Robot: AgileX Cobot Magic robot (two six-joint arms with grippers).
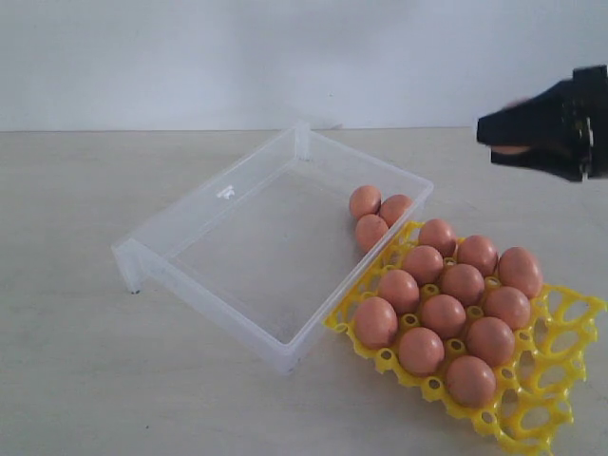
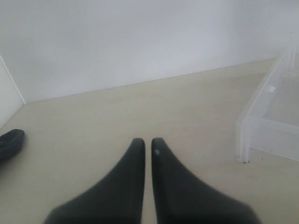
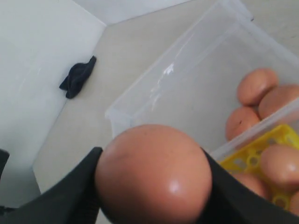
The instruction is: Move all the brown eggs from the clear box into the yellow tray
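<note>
Currently three brown eggs point(image 1: 365, 201) lie in clear box point(image 1: 247, 256), twelve in yellow tray point(image 1: 532, 408); right hand point(image 3: 149, 161) clasps one, left hand point(image 2: 148, 144) closed.

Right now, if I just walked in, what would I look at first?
Probably the bright yellow tray at the front right of the exterior view, packed with brown eggs. Next, the right gripper up above it, holding one more egg. Three eggs sit in a corner of the clear box beside the tray.
</note>
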